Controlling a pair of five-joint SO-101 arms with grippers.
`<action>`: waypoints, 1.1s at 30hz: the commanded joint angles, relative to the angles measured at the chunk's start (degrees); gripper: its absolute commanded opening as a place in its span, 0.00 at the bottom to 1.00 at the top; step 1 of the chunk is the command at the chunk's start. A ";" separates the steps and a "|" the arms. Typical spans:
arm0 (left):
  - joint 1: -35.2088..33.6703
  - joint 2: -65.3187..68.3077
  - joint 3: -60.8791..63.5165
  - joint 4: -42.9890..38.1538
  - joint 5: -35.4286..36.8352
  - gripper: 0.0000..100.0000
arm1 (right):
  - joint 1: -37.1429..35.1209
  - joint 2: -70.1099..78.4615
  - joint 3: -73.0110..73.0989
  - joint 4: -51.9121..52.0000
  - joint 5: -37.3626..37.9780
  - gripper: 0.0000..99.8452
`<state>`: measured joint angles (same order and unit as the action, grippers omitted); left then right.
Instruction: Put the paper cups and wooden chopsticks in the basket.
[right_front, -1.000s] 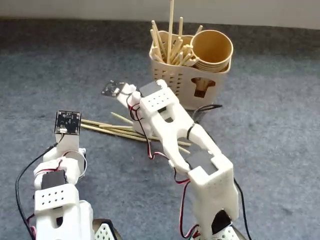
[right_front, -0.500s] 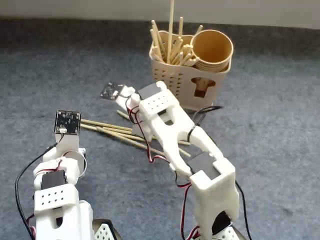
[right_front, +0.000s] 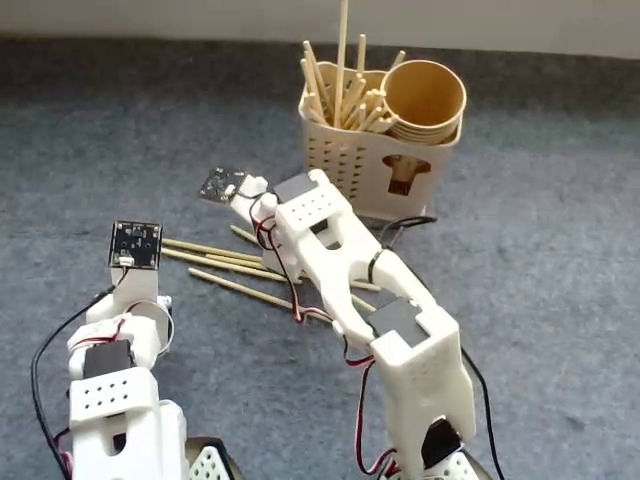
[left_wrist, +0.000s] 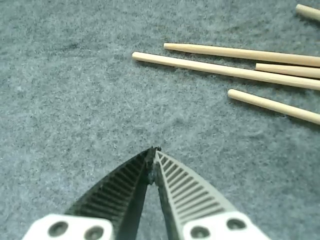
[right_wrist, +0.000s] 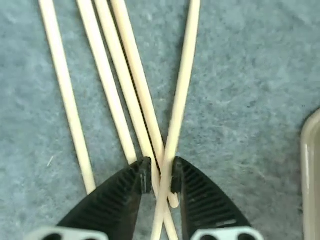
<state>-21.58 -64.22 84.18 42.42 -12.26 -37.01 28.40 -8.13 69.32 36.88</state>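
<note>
grey mat (right_front: 560, 250) noted as the work surface. right arm (right_front: 340, 260) is stretched across it, wrist low over the loose chopsticks (right_front: 230, 255). left arm (right_front: 120, 340) is parked near its base, well apart from the basket.

basket (right_front: 345, 165) stands at the far edge of the mat. stacked paper cups (right_front: 425, 95) and a bundle of sticks (right_front: 335, 95) are already held in it. cups are judged done; the sticks on the mat are what is left.

step in hand: pick-up of loose chopsticks (right_wrist: 130, 100). right gripper (right_wrist: 160, 177) is seen closed down to a narrow gap, with its tips closing on one stick that lies across the others. left gripper (left_wrist: 154, 152) is fully closed on nothing, over bare mat, with stick ends (left_wrist: 225, 70) near.

next move, as judged: a lift is called for, then a carry to the basket with the stick tipped upright.

change over the last second: right wrist has been shifted away from its base; one stick (right_front: 250, 290) has been fanned out from the rest. left arm unchanged.
</note>
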 joint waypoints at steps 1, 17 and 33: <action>-0.22 -0.92 -0.31 -0.79 -0.35 0.01 | -0.22 -1.80 -0.48 -0.84 0.35 0.01; -0.22 -0.92 -0.31 -1.05 -0.35 0.01 | 3.82 -20.53 -0.31 6.11 -6.15 0.01; -0.22 -0.92 -0.31 -1.05 -0.35 0.01 | 1.45 -45.41 -0.84 6.20 -25.14 0.01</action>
<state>-21.58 -64.22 84.18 42.42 -12.26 -34.02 -11.52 -8.04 75.82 12.62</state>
